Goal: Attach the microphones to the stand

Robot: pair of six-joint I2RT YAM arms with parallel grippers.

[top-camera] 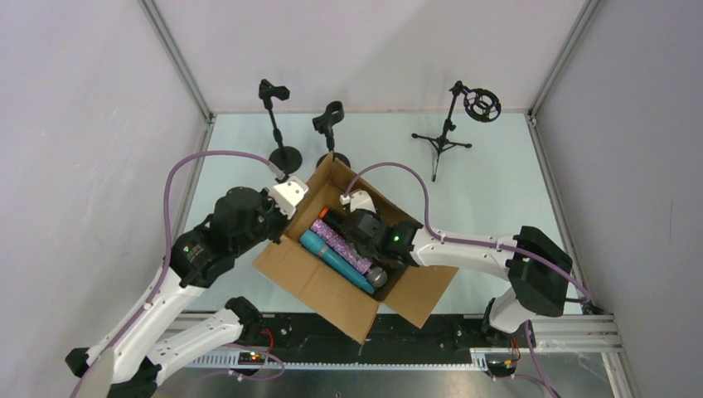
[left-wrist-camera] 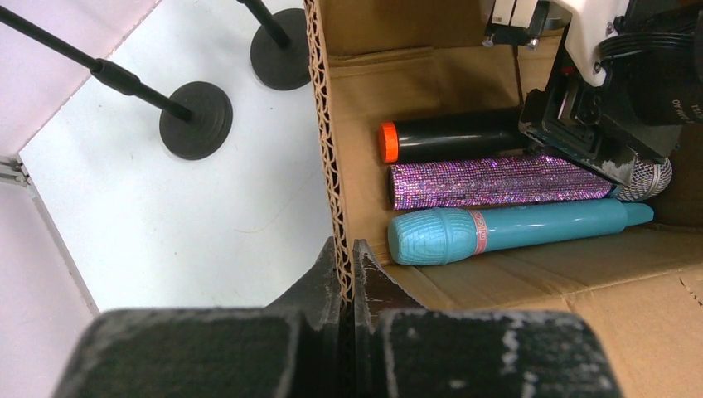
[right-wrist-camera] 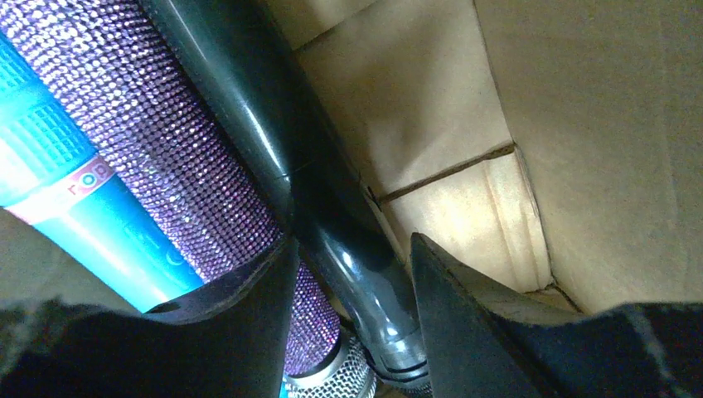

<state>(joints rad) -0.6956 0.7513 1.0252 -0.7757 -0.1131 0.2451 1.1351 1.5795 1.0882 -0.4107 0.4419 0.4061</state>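
Three microphones lie side by side in an open cardboard box (top-camera: 332, 286): a black one with an orange-red end (left-wrist-camera: 456, 137), a purple glitter one with a silver mesh head (left-wrist-camera: 497, 182), and a light blue one (left-wrist-camera: 497, 232). My right gripper (right-wrist-camera: 352, 249) reaches down into the box and is open. Its fingers straddle the black microphone (right-wrist-camera: 249, 108) near its head, with the purple one (right-wrist-camera: 149, 124) just beside the left finger. My left gripper (left-wrist-camera: 348, 249) is shut on the box's corrugated side wall (left-wrist-camera: 332, 166). The stands are apart from both grippers.
Behind the box stand two round-base stands with black clips (top-camera: 273, 99) (top-camera: 330, 120). A tripod stand with a ring mount (top-camera: 448, 137) is at the back right. White walls and metal frame rails enclose the table.
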